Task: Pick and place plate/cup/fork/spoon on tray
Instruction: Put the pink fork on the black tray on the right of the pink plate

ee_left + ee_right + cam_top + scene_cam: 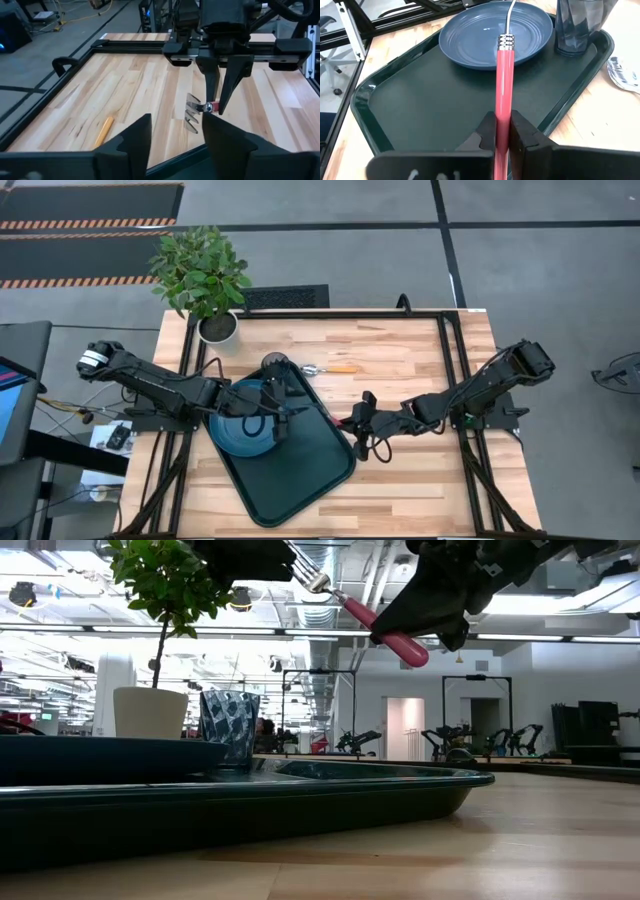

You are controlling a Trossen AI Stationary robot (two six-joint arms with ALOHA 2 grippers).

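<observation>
The dark green tray (300, 465) lies at the table's middle. The blue-teal plate (243, 432) rests on its left part, and the smoky-grey cup (577, 25) stands in its far corner. The spoon (335, 367) with the orange handle lies on the table beyond the tray. My right gripper (358, 420) is at the tray's right edge, shut on the fork (504, 75) with the red-pink handle. The fork's tines (192, 112) point toward the tray. My left gripper (175, 140) is open and empty above the tray, beside the plate. My right gripper pinches the fork's red-pink handle (503, 117) between its two fingers, toward the handle's free end (410, 648), which sticks out behind them. The fingers come from the table's right, slanting down. The fork is lifted clear, reaching toward the tray with its tines (315, 580) higher than the handle.
A white plant pot (217, 327) with a green plant stands at the table's far left corner. Black frame rails (130, 45) run along the table's edges. Bare wood lies to the right of the tray and near the front edge.
</observation>
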